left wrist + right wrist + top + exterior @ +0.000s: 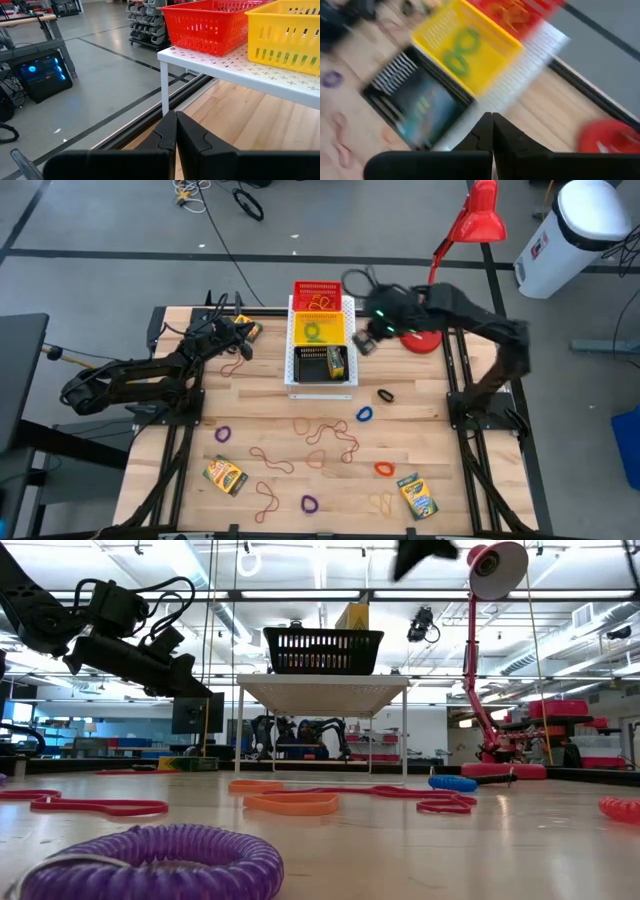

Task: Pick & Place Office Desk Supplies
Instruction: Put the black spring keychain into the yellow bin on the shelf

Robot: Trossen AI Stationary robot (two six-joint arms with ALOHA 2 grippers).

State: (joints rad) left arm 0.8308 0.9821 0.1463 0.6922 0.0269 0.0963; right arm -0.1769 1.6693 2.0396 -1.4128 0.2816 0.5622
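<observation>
Wooden table (pixel 420 435) (concrete floor (pixel 100 220) around).

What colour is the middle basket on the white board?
Yellow: the middle basket shows best in the high view, between red and black ones.

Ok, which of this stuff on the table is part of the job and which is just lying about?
Job: crayon boxes, rubber bands, elastic loops, and the red, yellow and black baskets.
Lying about: red lamp, white perforated board.
</observation>
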